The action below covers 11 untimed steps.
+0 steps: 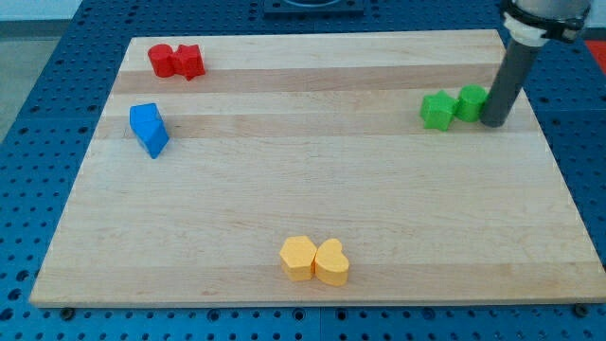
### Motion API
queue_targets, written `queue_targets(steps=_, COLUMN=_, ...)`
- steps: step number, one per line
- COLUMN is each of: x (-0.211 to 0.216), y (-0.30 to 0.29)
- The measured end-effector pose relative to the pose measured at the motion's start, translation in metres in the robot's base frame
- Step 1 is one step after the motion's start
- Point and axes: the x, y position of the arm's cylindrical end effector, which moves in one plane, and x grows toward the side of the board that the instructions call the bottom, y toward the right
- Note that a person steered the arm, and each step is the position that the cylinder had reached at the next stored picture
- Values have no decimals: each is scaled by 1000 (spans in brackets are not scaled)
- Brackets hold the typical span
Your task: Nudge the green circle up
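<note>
The green circle sits near the view's right edge of the wooden board, touching a green star-shaped block on its left. My tip is at the lower end of the dark rod, right against the green circle's right side, slightly below its middle.
Two red blocks lie together at the view's top left. Two blue blocks lie together at the left. A yellow hexagon and a yellow heart sit side by side near the view's bottom. The board's right edge is close to my tip.
</note>
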Motion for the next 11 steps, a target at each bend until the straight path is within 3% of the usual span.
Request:
queue_targets(steps=3, x=-31, y=-82)
queue_targets(steps=4, x=-16, y=-67)
queue_targets(steps=5, x=38, y=-11)
queue_targets(steps=6, x=45, y=34)
queue_targets(steps=7, x=-7, y=18)
queue_targets(steps=11, x=-63, y=-102)
